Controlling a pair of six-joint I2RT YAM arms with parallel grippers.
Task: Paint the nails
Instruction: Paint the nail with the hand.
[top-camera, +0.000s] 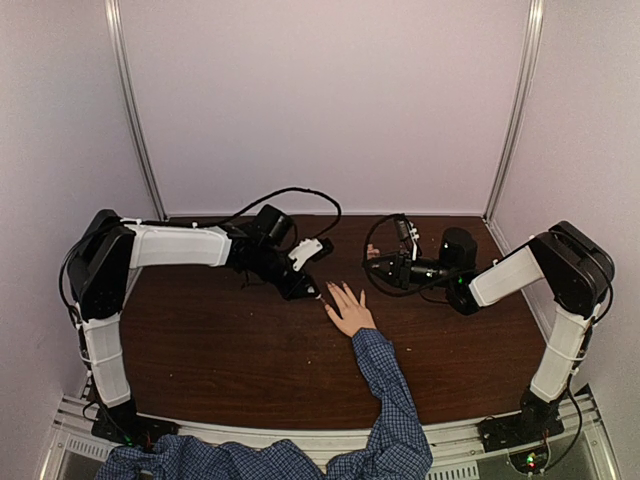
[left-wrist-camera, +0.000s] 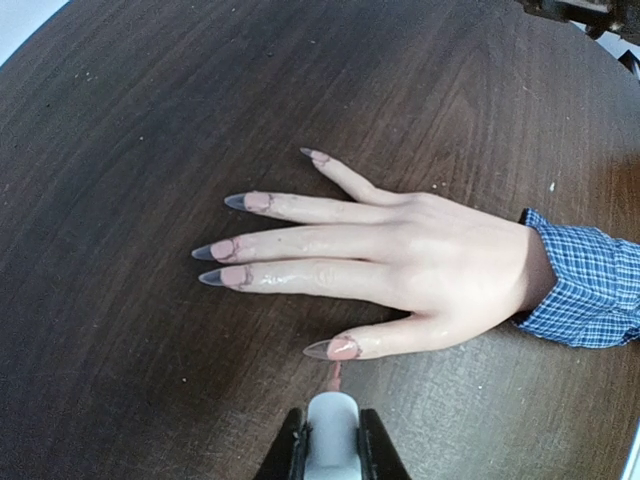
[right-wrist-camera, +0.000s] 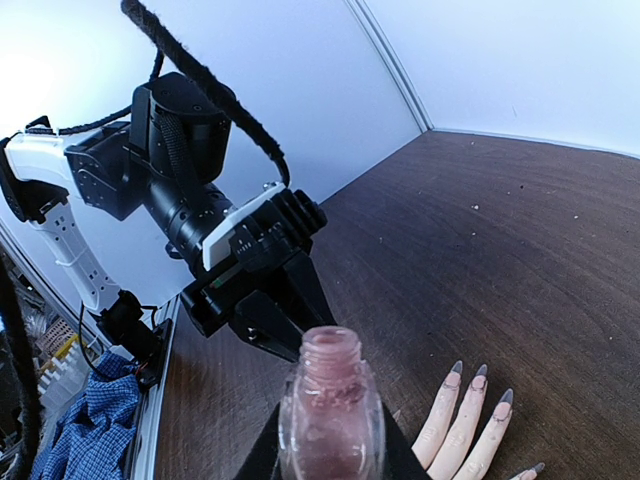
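Hand (left-wrist-camera: 430, 260) flat on counter (left-wrist-camera: 120, 120). Nails (left-wrist-camera: 232, 276) pink on thumb through ring; pinky nail (left-wrist-camera: 313, 155) looks barely coated, I judge. My left gripper (left-wrist-camera: 331, 432) clamped on cap (left-wrist-camera: 332, 408), brush (left-wrist-camera: 334, 377) just beside thumb. Right gripper (right-wrist-camera: 330, 462) clamped on open bottle (right-wrist-camera: 330, 400).

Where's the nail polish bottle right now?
The open bottle is clamped in the right gripper; from above, it hangs over the table, just right of the hand.

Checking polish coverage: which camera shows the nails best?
Left wrist: all five nails close up, from above, pink polish patches visible. Top external: the hand is small, nails not resolvable. Right wrist: only a few fingertips at the bottom edge, beside the open bottle.
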